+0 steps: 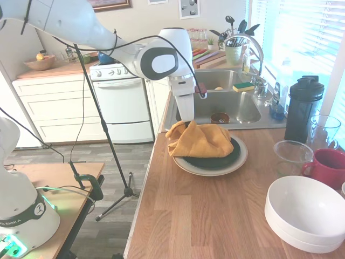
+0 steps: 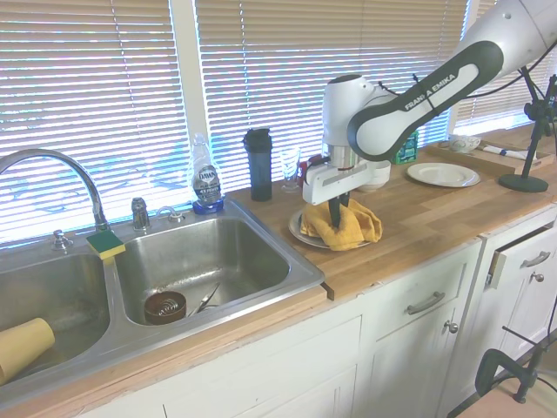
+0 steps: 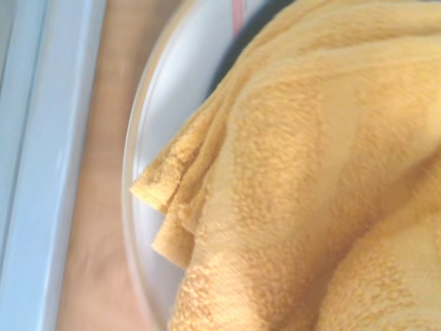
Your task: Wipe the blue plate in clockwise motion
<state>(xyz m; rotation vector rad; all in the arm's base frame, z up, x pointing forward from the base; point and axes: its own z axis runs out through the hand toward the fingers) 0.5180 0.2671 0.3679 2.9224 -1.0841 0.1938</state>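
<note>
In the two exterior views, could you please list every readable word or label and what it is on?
"FRANKA EMIKA" on the white arm.
"Dawn" on the dish soap bottle; smaller print unreadable.
"KA EMIKA", partial, on the second robot base.
Wall pictures: nothing legible.

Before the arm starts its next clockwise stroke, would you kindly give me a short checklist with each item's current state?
1. Yellow terry cloth lies on the dark teal glossy blue plate: ok.
2. Hand is down in the cloth: ok; finger grip: cannot tell.
3. Blue plate sits inside the larger cream-white plate: ok.
4. Cloth stays within the plates: not ok, it overhangs the rim toward the counter edge.
5. Clear glass bowl stands apart from the plates: ok.
</note>
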